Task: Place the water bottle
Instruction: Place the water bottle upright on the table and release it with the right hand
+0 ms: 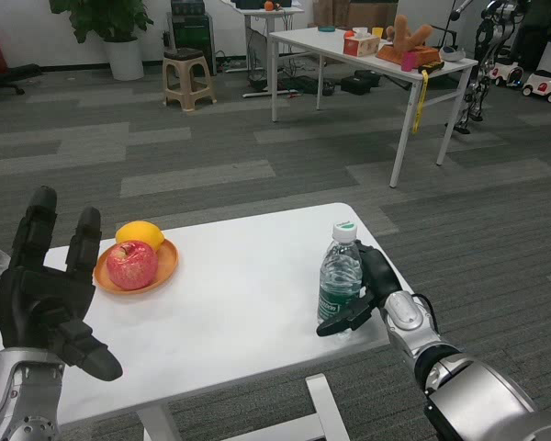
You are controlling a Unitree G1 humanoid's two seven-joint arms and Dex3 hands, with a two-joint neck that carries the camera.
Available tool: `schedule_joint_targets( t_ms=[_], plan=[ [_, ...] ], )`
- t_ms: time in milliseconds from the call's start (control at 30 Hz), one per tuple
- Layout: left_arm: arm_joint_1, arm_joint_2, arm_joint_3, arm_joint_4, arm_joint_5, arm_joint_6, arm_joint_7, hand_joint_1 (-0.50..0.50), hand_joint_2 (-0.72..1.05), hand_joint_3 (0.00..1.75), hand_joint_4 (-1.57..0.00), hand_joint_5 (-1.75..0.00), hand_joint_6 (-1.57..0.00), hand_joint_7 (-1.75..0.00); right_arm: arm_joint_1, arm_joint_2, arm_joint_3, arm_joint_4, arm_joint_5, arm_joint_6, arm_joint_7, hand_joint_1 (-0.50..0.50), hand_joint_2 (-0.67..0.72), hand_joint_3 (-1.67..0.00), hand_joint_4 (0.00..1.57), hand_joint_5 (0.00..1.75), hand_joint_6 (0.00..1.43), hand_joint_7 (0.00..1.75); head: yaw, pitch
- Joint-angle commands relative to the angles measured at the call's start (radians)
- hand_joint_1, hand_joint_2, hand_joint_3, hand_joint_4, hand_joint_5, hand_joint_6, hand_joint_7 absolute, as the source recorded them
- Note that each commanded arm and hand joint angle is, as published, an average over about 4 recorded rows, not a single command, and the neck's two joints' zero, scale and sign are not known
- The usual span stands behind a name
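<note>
You had the bottle [340,280] standing upright near the right edge of the white tabletop [239,303], right of centre in the frame, its white cap up and its label facing the camera. Your right hand [365,292] was wrapped around it from the right side: the fingers curved behind the bottle's body and the thumb crossed in front near its base, so the hand was gripping the bottle. The bottle's bottom appeared to sit on the tabletop, though the thumb hid part of the base, so you could not tell for sure. Your right forearm ran from the lower right corner of the frame up toward the bottle. Your left hand [46,294] was at the lower left of the frame, raised over the left edge of the tabletop, palm turned inward, fingers spread upward and apart, holding nothing. Just right of those fingers lay an orange plate [169,264], in the left part of the tabletop, well apart from the bottle. On the plate sat a red apple [132,265] in front and a yellow lemon [140,233] behind, the two touching. In the upper part of the frame, across grey carpet, stood a second white table [321,41] carrying small items, a stool [187,78] to its left, and a potted plant [110,23] at the upper left.
</note>
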Motion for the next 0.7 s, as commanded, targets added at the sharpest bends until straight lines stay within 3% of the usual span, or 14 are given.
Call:
schedule_joint_targets(
  t_ms=[33, 100, 400, 700],
  plan=[
    [-0.001, 0.003, 0.004, 0.007, -0.002, -0.012, -0.003, -0.5, -0.64, 0.07, 0.0, 0.0, 0.0, 0.0, 0.035, 0.002, -0.007, 0.012, 0.004, 0.027, 0.009, -0.39, 0.42, -0.16, 0.89, 1.65, 0.26, 1.52, 0.0, 0.0],
    [-0.001, 0.003, 0.004, 0.007, -0.002, -0.012, -0.003, -0.5, -0.64, 0.09, 0.0, 0.0, 0.0, 0.0, 0.035, 0.002, -0.007, 0.012, 0.004, 0.028, 0.014, -0.42, 0.55, -0.14, 0.84, 1.65, 0.19, 1.43, 0.0, -0.001],
    [-0.001, 0.003, 0.005, 0.007, -0.002, -0.012, -0.003, -0.5, -0.64, 0.09, 0.0, 0.0, 0.0, 0.0, 0.035, 0.0, -0.017, 0.01, 0.006, 0.031, 0.029, -0.44, 0.72, -0.08, 0.56, 1.45, 0.06, 1.19, 0.002, -0.002],
    [-0.001, 0.003, 0.004, 0.007, -0.002, -0.012, -0.003, -0.5, -0.64, 0.09, 0.0, 0.0, 0.0, 0.0, 0.036, 0.0, -0.023, -0.003, 0.008, 0.031, 0.032, -0.46, 0.72, -0.08, 0.4, 1.45, 0.03, 1.29, 0.001, -0.003]
  ],
)
